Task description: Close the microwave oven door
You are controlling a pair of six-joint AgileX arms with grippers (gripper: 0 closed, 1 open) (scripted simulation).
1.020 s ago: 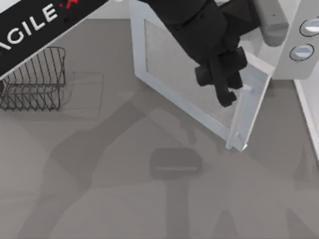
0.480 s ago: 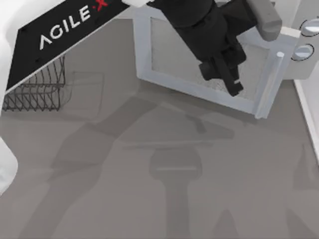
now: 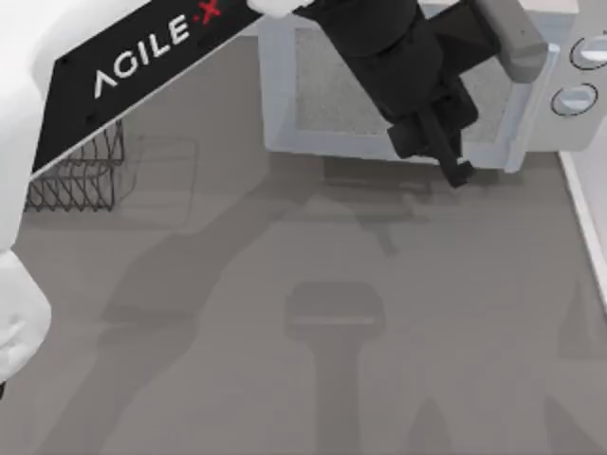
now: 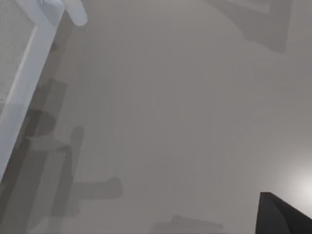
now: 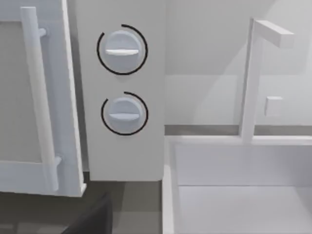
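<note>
The white microwave oven (image 3: 580, 128) stands at the table's back right, its two round knobs (image 5: 122, 50) on the side panel. Its door (image 3: 318, 90), with a speckled grey window, lies almost flush against the oven front. The pale bar handle (image 3: 527, 114) sits next to the knob panel. My left arm reaches across from the left, and its dark gripper (image 3: 446, 156) sits at the door's lower front edge, close to the handle side. In the left wrist view the door frame (image 4: 24, 87) runs along one side, over bare table. In the right wrist view the handle (image 5: 39, 97) stands upright.
A dark wire rack (image 3: 81, 175) stands at the back left, partly under my left arm. A white box-like structure (image 5: 243, 165) with an upright post adjoins the oven on the right. Open grey table spreads across the front.
The door has swung from partly open to nearly flat against the oven front. My left gripper followed it toward the back, staying against its handle side.
</note>
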